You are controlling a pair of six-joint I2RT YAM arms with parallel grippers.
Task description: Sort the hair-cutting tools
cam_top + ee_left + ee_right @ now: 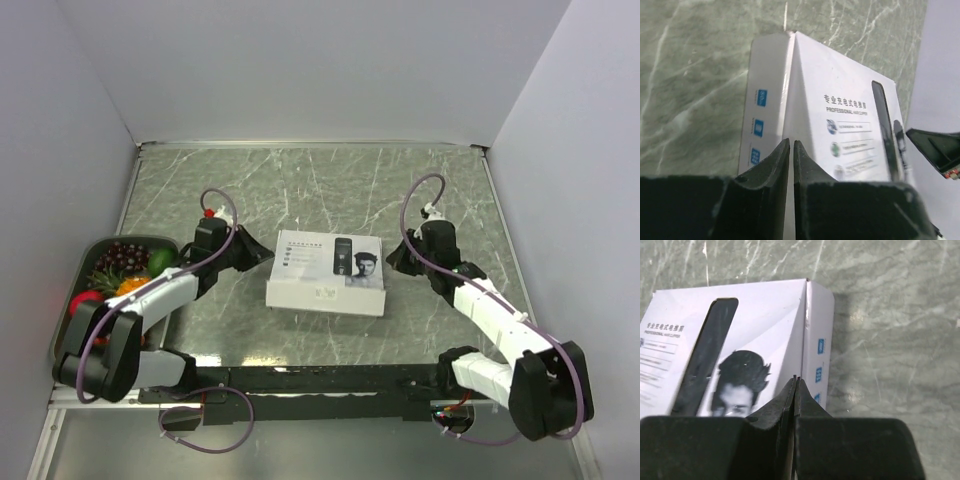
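Your left tool and right tool, both pinched together empty, flank the white box mid-frame; the clipper shows only as a dark strip on its lid. Push unevenly and the box skews.

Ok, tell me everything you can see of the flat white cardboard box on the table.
The flat white cardboard box lies slightly open and face up, mid-way on the grey marbled tabletop. Its top shows a dark-haired man's face, a tall black clipper shape, Chinese lettering and round icons; the short side walls carry small blue marks. The left jaws and right jaws, both shut, sit at its short ends; whether they touch it is unclear.
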